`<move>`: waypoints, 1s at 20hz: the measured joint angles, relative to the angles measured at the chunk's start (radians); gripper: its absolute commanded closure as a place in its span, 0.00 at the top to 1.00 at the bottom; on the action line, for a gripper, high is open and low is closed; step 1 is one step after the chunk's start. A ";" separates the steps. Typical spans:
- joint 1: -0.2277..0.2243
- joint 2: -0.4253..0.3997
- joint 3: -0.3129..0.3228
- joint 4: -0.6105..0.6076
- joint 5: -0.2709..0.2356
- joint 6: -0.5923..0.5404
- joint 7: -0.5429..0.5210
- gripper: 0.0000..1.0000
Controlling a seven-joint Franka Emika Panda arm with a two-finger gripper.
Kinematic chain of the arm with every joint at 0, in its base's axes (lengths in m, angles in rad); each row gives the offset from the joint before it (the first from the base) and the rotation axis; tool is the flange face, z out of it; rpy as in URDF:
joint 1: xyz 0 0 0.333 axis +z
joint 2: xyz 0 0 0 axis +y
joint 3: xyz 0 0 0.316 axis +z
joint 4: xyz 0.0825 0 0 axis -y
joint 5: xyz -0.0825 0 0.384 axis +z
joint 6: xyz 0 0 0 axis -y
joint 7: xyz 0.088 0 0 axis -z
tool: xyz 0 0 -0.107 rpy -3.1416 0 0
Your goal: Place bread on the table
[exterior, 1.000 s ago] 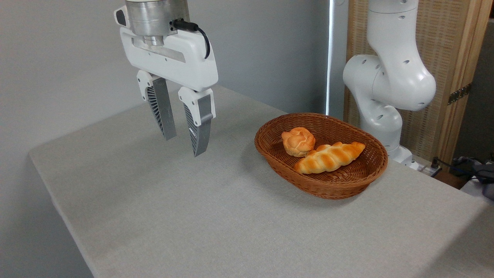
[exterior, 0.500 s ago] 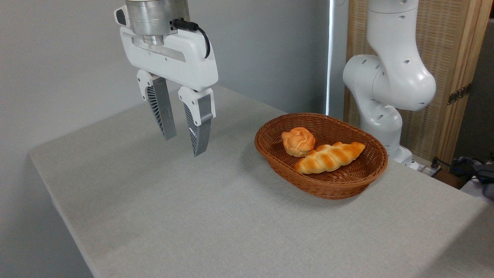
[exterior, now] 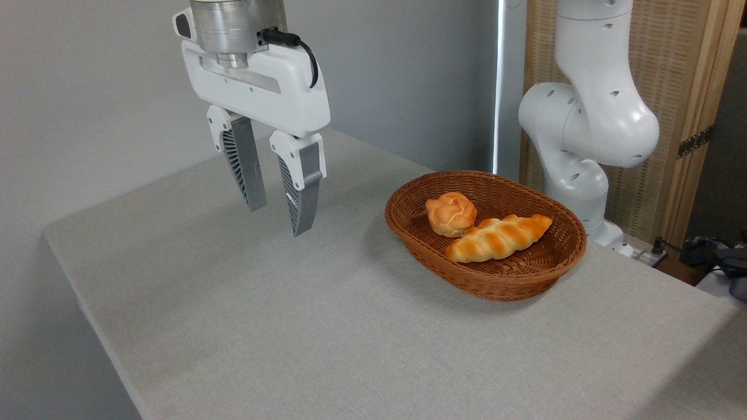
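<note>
**Camera view: claw hanging empty, bread sitting in the basket**

Camera view is showing the claw (exterior: 279, 220) hanging above the worktop (exterior: 303, 326), well left of the wicker basket (exterior: 543, 274) and higher than its rim. Fingers (exterior: 248, 169) are standing apart with a clear gap between them, nothing sitting in that gap. Tips are pointing down and tilting slightly toward the camera. Both tips are floating clear of the cloth, not touching it. A black cable (exterior: 292, 44) is running from the metal wrist flange down over the white claw body.

Bread (exterior: 450, 213) is sitting inside the basket, at its left end, leaning near the left wall. It is resting upright with the lumpy knotted top facing up. Braided loaf (exterior: 497, 238) is lying in the same basket, just right of and in front of the bread, stretching diagonally toward the basket's right side. The two are touching or nearly touching near the loaf's left end; can't tell which from this angle.

Basket is standing on the worktop, right of centre, toward the far edge. Robot arm (exterior: 589, 128) is rising behind the basket, its white base joints showing just past the basket's far right rim. A wooden panel (exterior: 694, 87) is standing behind the arm. Grey wall (exterior: 408, 76) is filling the background behind the basket's left side and behind the claw.
</note>
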 measured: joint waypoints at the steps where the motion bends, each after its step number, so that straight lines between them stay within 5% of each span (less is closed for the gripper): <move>1: 0.000 -0.001 0.000 -0.002 0.000 0.000 0.000 1.00; 7: -0.001 -0.085 -0.004 -0.112 0.000 0.000 0.000 1.00; 15: -0.055 -0.354 -0.025 -0.482 0.000 0.003 0.042 1.00; 20: -0.088 -0.480 0.011 -0.608 0.001 0.007 0.120 1.00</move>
